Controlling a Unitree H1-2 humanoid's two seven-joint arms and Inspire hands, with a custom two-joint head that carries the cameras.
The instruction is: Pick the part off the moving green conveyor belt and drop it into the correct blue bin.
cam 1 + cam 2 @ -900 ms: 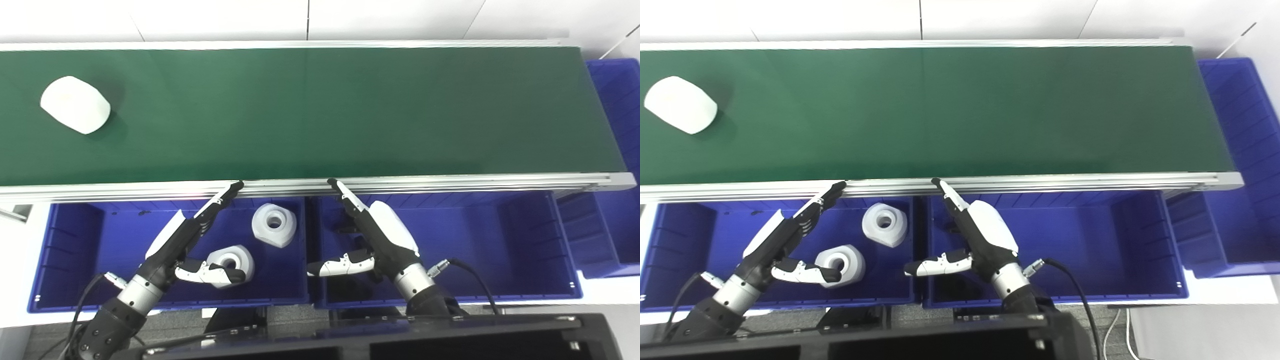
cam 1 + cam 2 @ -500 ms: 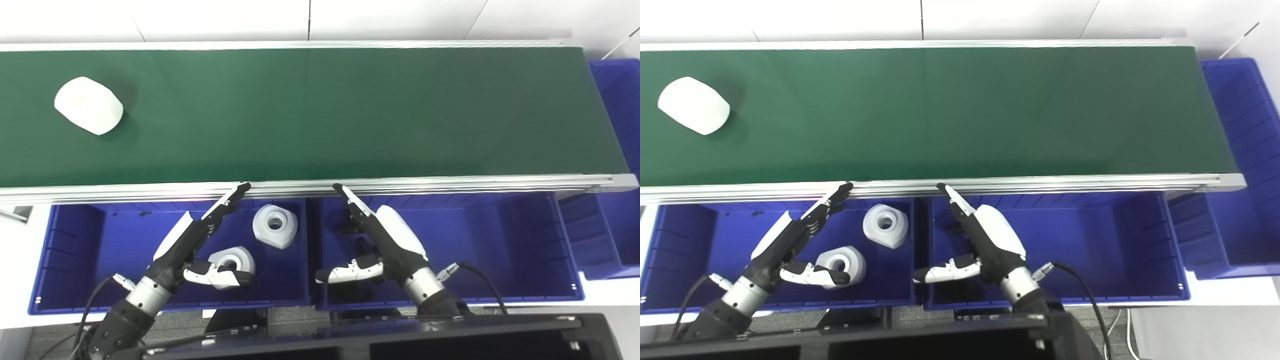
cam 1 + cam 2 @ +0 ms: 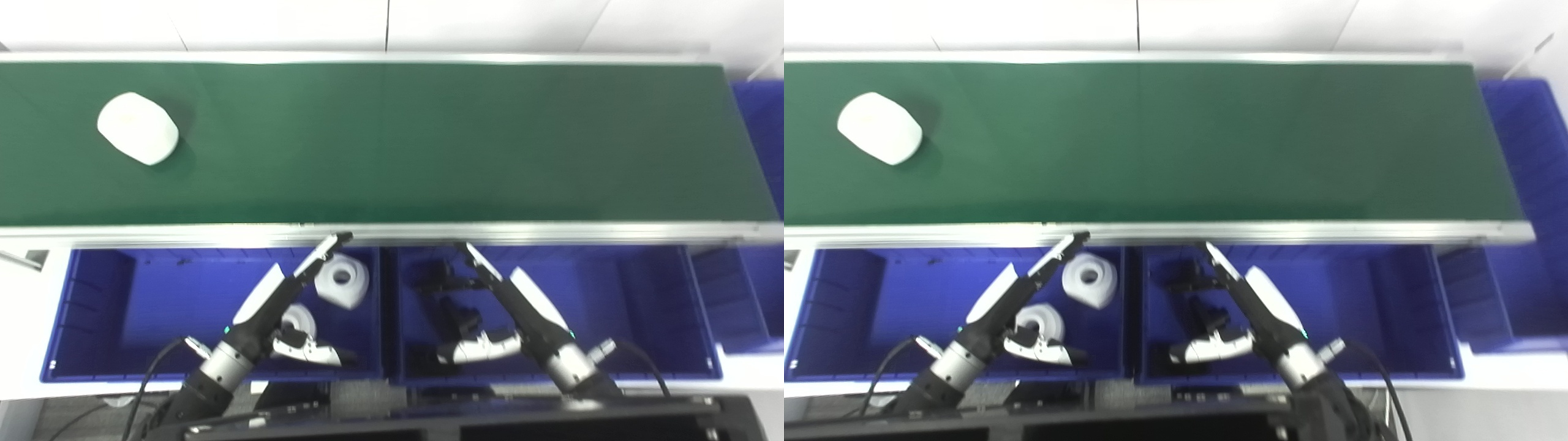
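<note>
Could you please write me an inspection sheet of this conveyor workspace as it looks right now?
Surface: long green conveyor belt with a silver rail along its near edge.
Job's things: rounded white plastic part on the belt's left end; left blue bin holds two white ring-shaped parts; middle blue bin holds dark parts.
Clutter: nothing seen.
Hands: left hand and right hand open over the bins, holding nothing.
Cables: black cable at the left wrist; another at the right wrist.
Surroundings: white wall; further blue bin at the belt's right end.
</note>
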